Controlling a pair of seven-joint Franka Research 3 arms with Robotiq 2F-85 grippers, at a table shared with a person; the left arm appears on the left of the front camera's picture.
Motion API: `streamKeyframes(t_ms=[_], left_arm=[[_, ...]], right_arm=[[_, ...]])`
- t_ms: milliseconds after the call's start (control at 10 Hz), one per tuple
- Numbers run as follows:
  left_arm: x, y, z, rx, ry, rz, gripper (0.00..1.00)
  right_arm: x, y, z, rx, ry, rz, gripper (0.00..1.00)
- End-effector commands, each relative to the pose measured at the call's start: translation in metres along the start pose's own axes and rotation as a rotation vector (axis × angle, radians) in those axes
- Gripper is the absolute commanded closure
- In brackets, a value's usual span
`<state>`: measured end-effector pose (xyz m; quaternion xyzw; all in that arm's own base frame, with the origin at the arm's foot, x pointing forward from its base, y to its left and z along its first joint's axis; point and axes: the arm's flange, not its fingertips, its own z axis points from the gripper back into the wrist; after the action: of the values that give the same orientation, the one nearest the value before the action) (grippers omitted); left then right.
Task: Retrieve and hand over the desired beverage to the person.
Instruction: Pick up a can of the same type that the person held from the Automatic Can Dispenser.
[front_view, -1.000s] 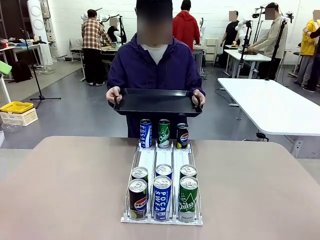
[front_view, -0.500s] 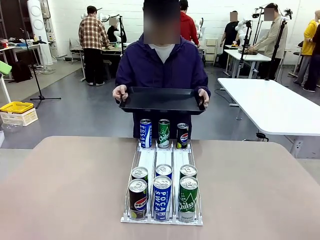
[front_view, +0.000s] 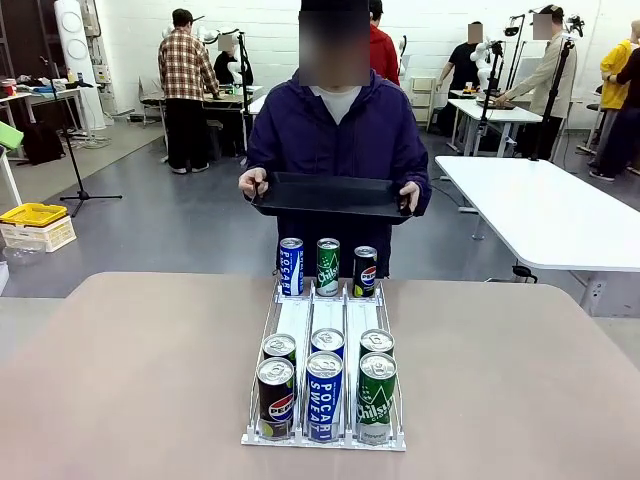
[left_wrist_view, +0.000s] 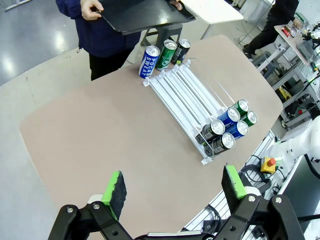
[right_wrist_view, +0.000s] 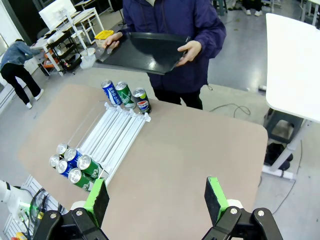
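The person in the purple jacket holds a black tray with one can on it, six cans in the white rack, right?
No: the black rectangular tray held by the person in the purple jacket is empty, as the right wrist view shows. Six cans do stand in the white rack.

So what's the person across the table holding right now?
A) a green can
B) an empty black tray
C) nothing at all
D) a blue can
B: the person grips a black tray at both ends, and its surface is bare.
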<state>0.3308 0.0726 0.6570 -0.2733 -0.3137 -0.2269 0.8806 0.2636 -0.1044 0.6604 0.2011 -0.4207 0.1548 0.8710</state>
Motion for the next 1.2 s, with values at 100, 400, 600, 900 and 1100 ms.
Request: streamKeyframes(t_ms=[100,400,600,900,1100], left_arm=[[0.0014,0.0016,0.0016,-0.010,-0.005,-0.015,0.00],[0.0014,0.0016,0.0016,-0.010,-0.005,-0.015,0.00],[0.0014,0.0016,0.0016,-0.010,-0.005,-0.015,0.00],[0.0014,0.0016,0.0016,-0.010,-0.005,-0.015,0.00],[0.0014,0.0016,0.0016,-0.010,-0.005,-0.015,0.00]], right_arm=[[-0.0001,-0.0003,-0.0010,0.008,0.000,0.002,0.00],[-0.0001,-0.0003,-0.0010,0.008,0.000,0.002,0.00],[-0.0001,-0.0003,-0.0010,0.008,0.000,0.002,0.00],[-0.0001,-0.0003,-0.0010,0.008,0.000,0.002,0.00],[-0.0001,-0.0003,-0.0010,0.008,0.000,0.002,0.00]])
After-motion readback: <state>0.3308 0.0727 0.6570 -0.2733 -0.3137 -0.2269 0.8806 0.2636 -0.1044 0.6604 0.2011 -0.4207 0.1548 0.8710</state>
